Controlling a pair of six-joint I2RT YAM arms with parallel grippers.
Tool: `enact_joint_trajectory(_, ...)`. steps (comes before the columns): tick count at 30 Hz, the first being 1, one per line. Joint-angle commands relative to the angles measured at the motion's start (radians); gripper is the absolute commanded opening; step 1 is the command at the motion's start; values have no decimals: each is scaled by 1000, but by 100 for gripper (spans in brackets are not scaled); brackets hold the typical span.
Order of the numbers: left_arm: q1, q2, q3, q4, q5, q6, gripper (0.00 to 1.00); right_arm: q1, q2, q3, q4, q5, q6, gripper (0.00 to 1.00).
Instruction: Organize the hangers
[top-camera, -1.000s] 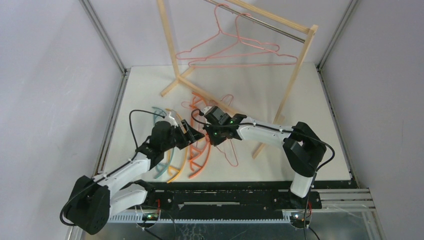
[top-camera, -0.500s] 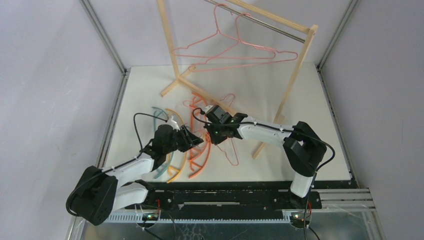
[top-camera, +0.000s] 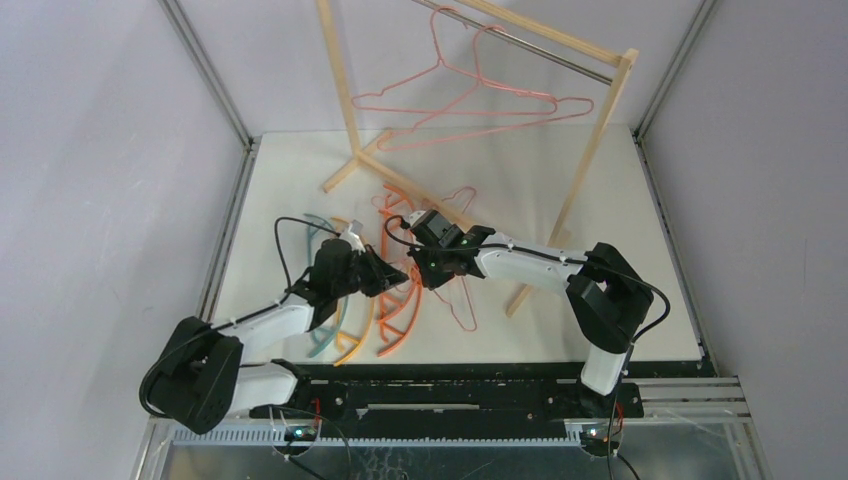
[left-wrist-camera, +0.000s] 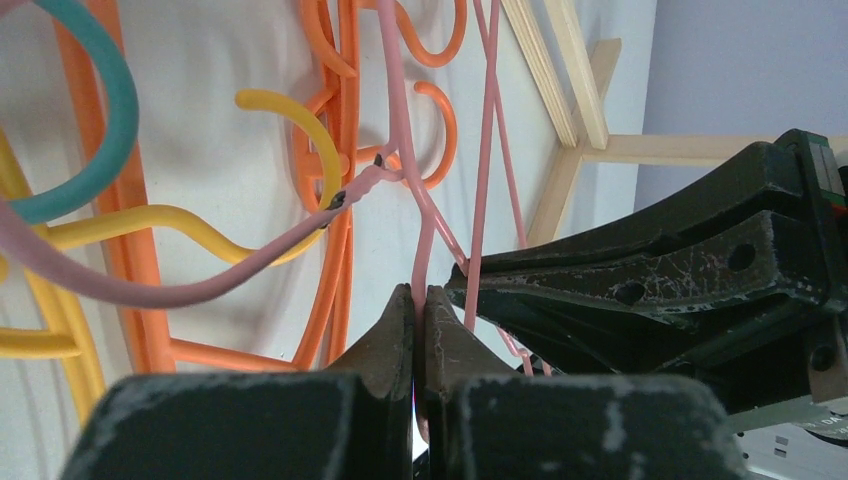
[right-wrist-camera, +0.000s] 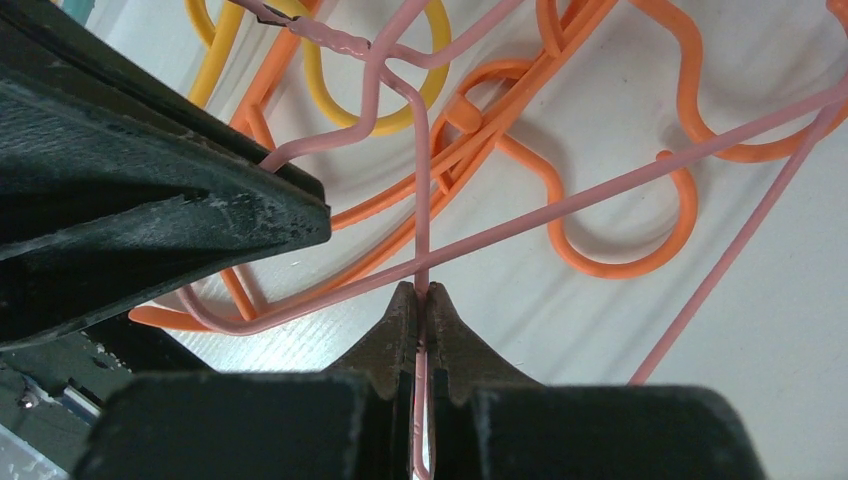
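Note:
A pink wire hanger (top-camera: 463, 303) lies on the white table among plastic ones. My left gripper (top-camera: 396, 273) and right gripper (top-camera: 414, 272) meet tip to tip over it. In the left wrist view my left gripper (left-wrist-camera: 413, 295) is shut on the pink wire (left-wrist-camera: 398, 100), with the right gripper's fingers (left-wrist-camera: 650, 270) close beside. In the right wrist view my right gripper (right-wrist-camera: 420, 292) is shut on the same wire (right-wrist-camera: 423, 200), next to the left finger (right-wrist-camera: 150, 220). Two more pink hangers (top-camera: 470, 100) hang on the rod.
Orange hangers (top-camera: 400, 322), a yellow one (top-camera: 362, 335) and a teal one (top-camera: 322, 338) lie tangled under the grippers. The pale wooden rack (top-camera: 592, 150) stands across the table, and one of its feet (top-camera: 520, 295) is just right of the pink hanger.
My left gripper has moved right, up against the right gripper, and now pinches the pink wire. The right arm has held still. The two hanging hangers have swung on the rod.

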Motion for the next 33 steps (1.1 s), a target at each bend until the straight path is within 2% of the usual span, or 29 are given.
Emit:
enact_joint_trajectory(1, -6, -114, 75, -29, 12, 45, 0, 0, -19, 43, 21, 20, 0, 0)
enact_joint_trajectory(5, -5, -247, 162, -285, -71, 154, 0, -3, -25, 37, 19, 34, 3, 0)
enact_joint_trajectory(9, -5, -316, 228, -525, -159, 261, 0, -5, -29, 35, 19, 34, 8, 0)
enact_joint_trajectory(15, 8, -425, 215, -611, -282, 276, 0, 2, -51, 17, 8, 38, 9, 0)
enact_joint_trajectory(22, 41, -450, 212, -672, -340, 351, 0, 14, -76, -2, -5, 22, -8, 0)
enact_joint_trajectory(29, 53, -487, 244, -809, -488, 389, 0, 51, -95, -8, -39, 21, -26, 0)
enact_joint_trajectory(33, 73, -521, 258, -848, -521, 401, 0, 52, -96, -18, -39, 18, -24, 0)
